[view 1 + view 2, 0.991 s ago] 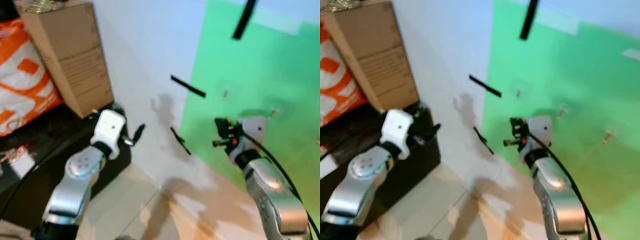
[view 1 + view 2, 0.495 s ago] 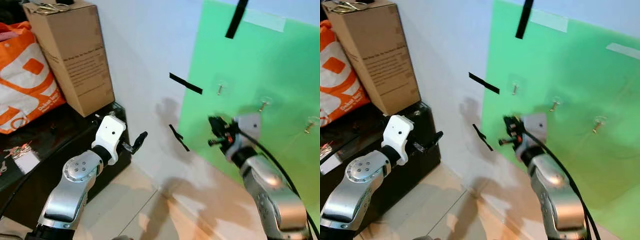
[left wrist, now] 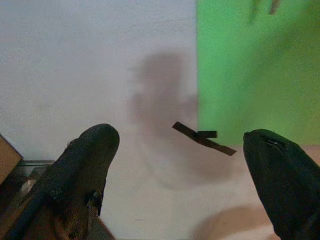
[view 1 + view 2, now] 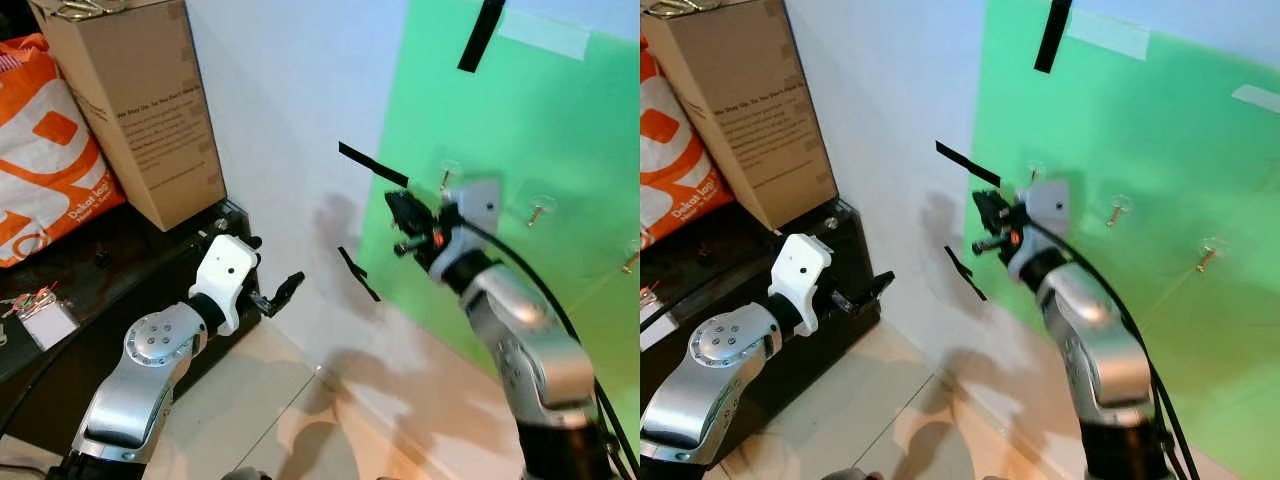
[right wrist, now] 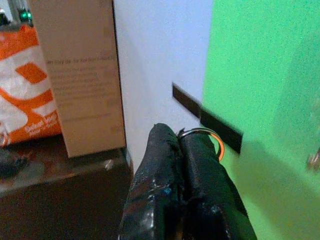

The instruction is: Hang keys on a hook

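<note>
A green sheet (image 4: 520,120) on the white wall carries three small hooks in a row; the leftmost hook (image 4: 448,175) is nearest my right gripper. My right gripper (image 4: 405,222) is raised in front of the sheet's left edge, just below and left of that hook, and is shut on a key ring (image 5: 202,132) with an orange part. The ring pokes out past the fingertips in the right wrist view. My left gripper (image 4: 278,295) is held low beside the black cabinet (image 4: 120,270), open, with nothing between its fingers (image 3: 92,150).
A tall cardboard box (image 4: 140,110) and an orange bag (image 4: 50,170) stand on the black cabinet at the left. A white card (image 4: 45,322) with small items lies on its top. Black tape strips (image 4: 372,165) are stuck on the wall. Tiled floor lies below.
My right gripper has risen and moved left with the key ring, from below the hooks to beside the leftmost hook. The left gripper barely moved. The camera shifted a little.
</note>
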Tool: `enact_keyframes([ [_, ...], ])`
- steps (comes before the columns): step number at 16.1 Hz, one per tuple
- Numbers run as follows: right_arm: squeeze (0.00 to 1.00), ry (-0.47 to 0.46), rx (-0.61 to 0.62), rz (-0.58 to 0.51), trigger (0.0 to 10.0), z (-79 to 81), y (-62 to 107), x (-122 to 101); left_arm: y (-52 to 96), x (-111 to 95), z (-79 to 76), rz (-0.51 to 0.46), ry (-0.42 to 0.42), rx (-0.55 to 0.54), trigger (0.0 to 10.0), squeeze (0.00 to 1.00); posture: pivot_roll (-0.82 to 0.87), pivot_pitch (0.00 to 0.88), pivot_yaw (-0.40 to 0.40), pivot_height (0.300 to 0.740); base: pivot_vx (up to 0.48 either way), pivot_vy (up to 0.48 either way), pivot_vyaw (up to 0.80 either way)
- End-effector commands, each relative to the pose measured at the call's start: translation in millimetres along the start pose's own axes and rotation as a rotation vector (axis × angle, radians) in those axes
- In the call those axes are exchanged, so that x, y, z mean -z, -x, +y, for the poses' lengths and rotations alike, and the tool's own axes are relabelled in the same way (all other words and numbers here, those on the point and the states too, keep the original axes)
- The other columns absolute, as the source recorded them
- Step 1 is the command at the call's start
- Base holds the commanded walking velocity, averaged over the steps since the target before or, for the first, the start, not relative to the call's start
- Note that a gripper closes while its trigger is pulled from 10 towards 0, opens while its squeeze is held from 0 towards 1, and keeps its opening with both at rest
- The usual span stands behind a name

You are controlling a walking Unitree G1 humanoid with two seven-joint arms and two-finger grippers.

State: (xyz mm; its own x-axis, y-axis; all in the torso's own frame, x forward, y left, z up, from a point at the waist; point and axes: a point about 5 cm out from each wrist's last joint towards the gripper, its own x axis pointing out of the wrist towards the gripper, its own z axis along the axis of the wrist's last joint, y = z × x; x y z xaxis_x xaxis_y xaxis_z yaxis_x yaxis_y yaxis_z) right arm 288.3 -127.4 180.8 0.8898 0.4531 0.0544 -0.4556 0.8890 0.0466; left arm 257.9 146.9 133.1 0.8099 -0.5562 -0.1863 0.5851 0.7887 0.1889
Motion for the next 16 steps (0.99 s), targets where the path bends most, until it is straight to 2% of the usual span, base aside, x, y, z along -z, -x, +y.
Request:
enact_keyframes([
  [1,0.00,-0.019,0.014,-0.041,10.0,-6.0,-1.7,-7,2.6,-4,-4.7,-0.011,-0.001,0.039,10.0,0.00,-0.06,0.000,-0.027,0.740,0.000,0.000,0.00],
  [4,0.00,-0.044,0.039,-0.064,10.0,-10.9,-1.4,-10,4.2,-4,-7.5,-0.010,0.005,0.067,10.0,0.00,-0.05,0.000,-0.029,0.740,0.000,0.000,0.00],
  [10,0.00,-0.163,0.115,-0.103,10.0,-21.2,10.9,-9,7.4,-5,-10.2,-0.008,0.013,0.113,10.0,0.00,-0.06,0.000,-0.020,0.740,0.000,0.000,0.00],
  [16,0.00,-0.357,0.196,-0.120,10.0,-28.3,23.7,5,7.6,-6,-9.9,-0.002,0.013,0.129,10.0,0.00,-0.05,0.000,-0.009,0.740,0.000,0.000,0.00],
])
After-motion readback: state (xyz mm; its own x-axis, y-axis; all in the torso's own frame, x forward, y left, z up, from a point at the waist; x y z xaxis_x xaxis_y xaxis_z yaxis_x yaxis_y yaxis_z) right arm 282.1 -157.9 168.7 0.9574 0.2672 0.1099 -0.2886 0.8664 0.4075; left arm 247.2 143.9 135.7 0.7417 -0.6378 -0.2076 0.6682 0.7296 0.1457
